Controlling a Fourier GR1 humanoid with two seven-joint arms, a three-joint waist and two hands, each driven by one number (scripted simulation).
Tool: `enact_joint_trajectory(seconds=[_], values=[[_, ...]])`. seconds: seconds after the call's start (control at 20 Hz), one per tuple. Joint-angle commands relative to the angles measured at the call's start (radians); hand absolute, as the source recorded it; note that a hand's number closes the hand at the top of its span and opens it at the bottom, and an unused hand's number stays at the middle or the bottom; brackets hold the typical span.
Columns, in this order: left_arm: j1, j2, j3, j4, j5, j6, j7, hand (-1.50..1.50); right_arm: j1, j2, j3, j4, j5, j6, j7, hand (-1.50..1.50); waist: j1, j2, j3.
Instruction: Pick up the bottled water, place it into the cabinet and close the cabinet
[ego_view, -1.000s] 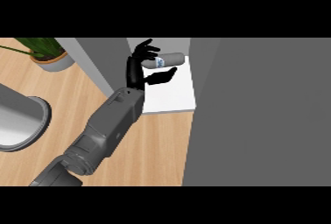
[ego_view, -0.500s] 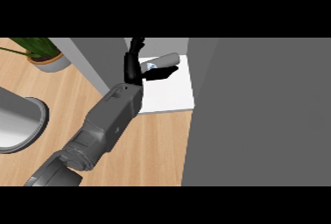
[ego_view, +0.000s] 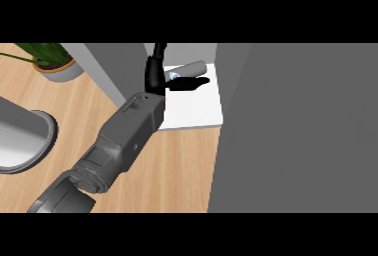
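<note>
On the white shelf (ego_view: 196, 112) (beside wooden counter (ego_view: 177, 165)) lies bottled water (ego_view: 190, 68).

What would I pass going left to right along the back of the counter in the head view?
Plant → left hand → bottle → door. The forearm and the white shelf overlap these, so I leave them out.

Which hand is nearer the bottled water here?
Left. The left hand is right beside the bottled water on the white cabinet shelf; the right hand is out of view.
</note>
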Motion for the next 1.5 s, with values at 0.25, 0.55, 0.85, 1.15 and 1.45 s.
enact_joint_trajectory(seconds=[0.25, 0.55, 0.85, 1.15, 1.45], values=[[0.0, -0.004, 0.0, -0.112, 0.031, -0.255, 0.018, -1.5, 0.028, -0.024, -0.02, -0.109, -0.025, 0.008, 0.065, -1.5, 0.027, -0.015, 0.0], [0.118, -0.004, -0.096, -0.322, 0.131, -0.215, 0.071, -1.5, 0.05, -0.004, -0.018, -0.067, -0.013, 0.025, 0.012, -1.5, 0.038, -0.024, 0.001], [0.342, -0.004, -0.169, -0.576, 0.101, -0.208, 0.101, -1.5, 0.03, -0.011, -0.048, -0.118, -0.029, 0.009, 0.094, -1.5, 0.087, -0.033, 0.001], [0.541, 0.088, -0.208, -0.85, 0.078, -0.206, 0.2, 1.5, -0.025, -0.043, -0.044, -0.123, 0.034, 0.017, 0.131, -1.5, 0.097, -0.034, 0.001], [0.76, 0.141, -0.307, -1.123, 0.026, -0.114, 0.254, 1.5, -0.056, -0.145, 0.007, -0.122, 0.03, 0.105, 0.215, 1.5, 0.099, -0.034, 0.001]])
